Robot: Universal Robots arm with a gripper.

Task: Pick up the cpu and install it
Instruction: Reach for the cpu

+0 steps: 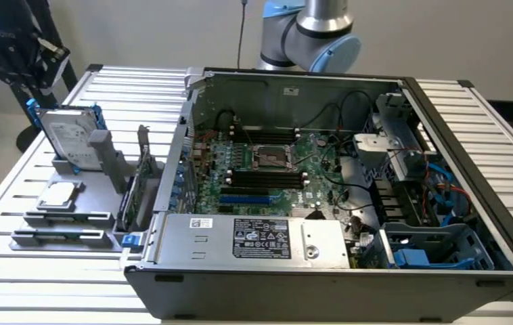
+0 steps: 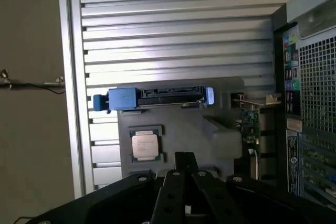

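The cpu (image 1: 58, 196) is a small square chip with a shiny metal top. It lies flat in a grey holder block (image 1: 65, 217) on the table, at the exterior view's left of the open computer case (image 1: 329, 284). In the wrist view the cpu (image 2: 145, 145) lies far below my gripper (image 2: 185, 157) and slightly off to one side of it. The black fingers meet at their tips, shut, with nothing between them. On the motherboard inside the case sits the square metal-framed socket (image 1: 273, 157).
A silver hard drive (image 1: 70, 139) in a blue frame stands upright behind the cpu; its top edge (image 2: 157, 97) is seen in the wrist view. An expansion card (image 1: 139, 196) stands between holder and case. Cables, a power supply (image 1: 252, 238) and drive cages crowd the case. The ribbed table (image 1: 21, 271) ends near the holder.
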